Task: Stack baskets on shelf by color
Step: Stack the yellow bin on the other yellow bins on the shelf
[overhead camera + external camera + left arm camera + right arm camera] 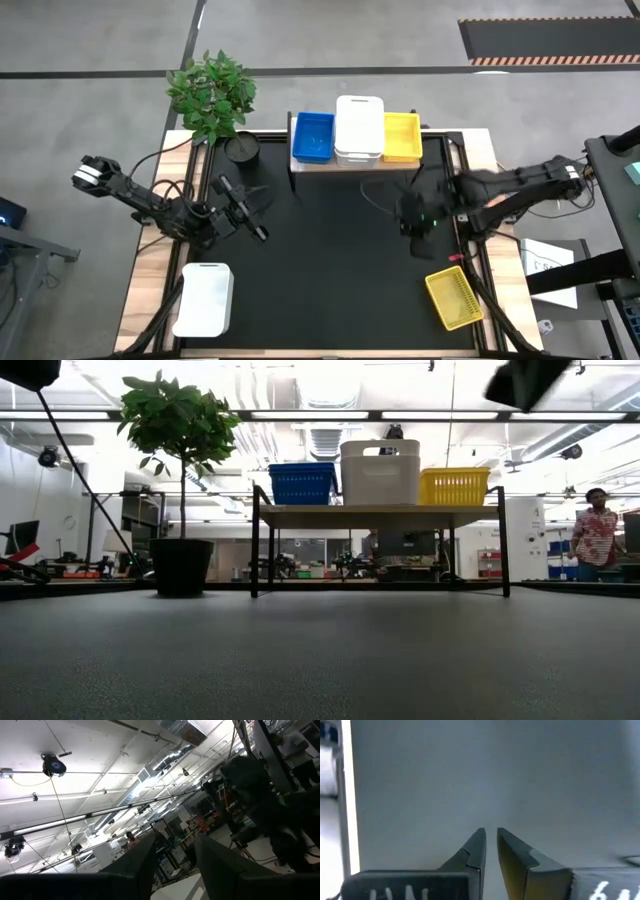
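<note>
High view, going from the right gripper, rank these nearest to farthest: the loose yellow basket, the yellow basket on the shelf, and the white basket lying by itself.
From the right gripper, over the mat's right side:
1. Loose yellow basket, at the table's near right edge.
2. Yellow basket on the shelf, at the shelf's right end; close to the first, so this order is not firm.
3. White basket lying by itself, at the near left corner, plainly farthest.

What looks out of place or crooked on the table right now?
Two baskets are off the shelf: a yellow basket lies askew at the mat's near right corner, and a white basket sits on the mat at near left. The shelf stacks, blue, white and yellow, look tidy.
</note>
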Available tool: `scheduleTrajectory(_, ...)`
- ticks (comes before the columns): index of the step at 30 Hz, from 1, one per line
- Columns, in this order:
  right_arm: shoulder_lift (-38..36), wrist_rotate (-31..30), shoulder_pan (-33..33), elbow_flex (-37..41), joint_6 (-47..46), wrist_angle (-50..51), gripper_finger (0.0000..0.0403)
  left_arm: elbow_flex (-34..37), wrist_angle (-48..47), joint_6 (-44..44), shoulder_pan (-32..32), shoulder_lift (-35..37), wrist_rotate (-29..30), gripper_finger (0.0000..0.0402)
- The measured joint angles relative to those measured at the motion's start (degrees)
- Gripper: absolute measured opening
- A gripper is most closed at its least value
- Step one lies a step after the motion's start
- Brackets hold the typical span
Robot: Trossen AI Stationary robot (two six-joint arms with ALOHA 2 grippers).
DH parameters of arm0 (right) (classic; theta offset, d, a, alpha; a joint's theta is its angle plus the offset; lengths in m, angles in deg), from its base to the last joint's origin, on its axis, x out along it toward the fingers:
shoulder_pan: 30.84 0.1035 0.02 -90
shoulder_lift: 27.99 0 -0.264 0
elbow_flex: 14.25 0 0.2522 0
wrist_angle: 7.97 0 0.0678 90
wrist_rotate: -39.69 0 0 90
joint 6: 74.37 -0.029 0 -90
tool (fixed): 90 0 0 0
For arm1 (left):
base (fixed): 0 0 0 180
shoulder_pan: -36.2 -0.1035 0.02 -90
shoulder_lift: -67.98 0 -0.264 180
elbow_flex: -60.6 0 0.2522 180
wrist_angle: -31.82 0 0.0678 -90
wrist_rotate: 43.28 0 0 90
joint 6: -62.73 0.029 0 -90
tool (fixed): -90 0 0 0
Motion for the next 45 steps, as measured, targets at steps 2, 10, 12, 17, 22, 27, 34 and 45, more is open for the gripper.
scheduleTrajectory(2,0.0,0.2,4.1,2.6,-3.4,-0.7,0.0038,0.0,0.0,-0.1,0.0,-0.2,0.0,0.0122)
scheduleTrajectory(10,0.0,0.9,20.3,9.4,-20.0,-5.2,0.0038,0.0,0.1,-1.5,0.0,-0.1,0.0,0.0122)
scheduleTrajectory(12,0.0,1.9,24.4,10.8,-24.7,-5.6,0.0038,0.0,0.0,-1.6,0.0,-0.1,0.0,0.0122)
scheduleTrajectory(17,0.9,1.4,34.6,14.5,-35.2,-8.7,0.0045,0.0,0.0,-3.0,0.0,-0.1,0.0,0.0122)
scheduleTrajectory(22,3.9,1.7,42.1,15.8,-44.5,-9.8,0.0092,0.0,-0.1,-3.1,0.0,-0.3,0.0,0.0122)
scheduleTrajectory(27,8.4,5.4,47.0,15.0,-45.7,-9.9,0.0152,0.0,0.0,-3.1,0.0,-0.3,0.0,0.0122)
scheduleTrajectory(34,17.6,7.7,50.8,10.8,-40.7,-10.3,0.0182,0.0,0.0,-3.1,0.0,-0.3,0.0,0.0122)
scheduleTrajectory(45,29.0,9.8,51.6,6.2,-35.2,-9.7,0.0165,0.0,0.0,-3.1,0.0,-0.6,0.0,0.0122)
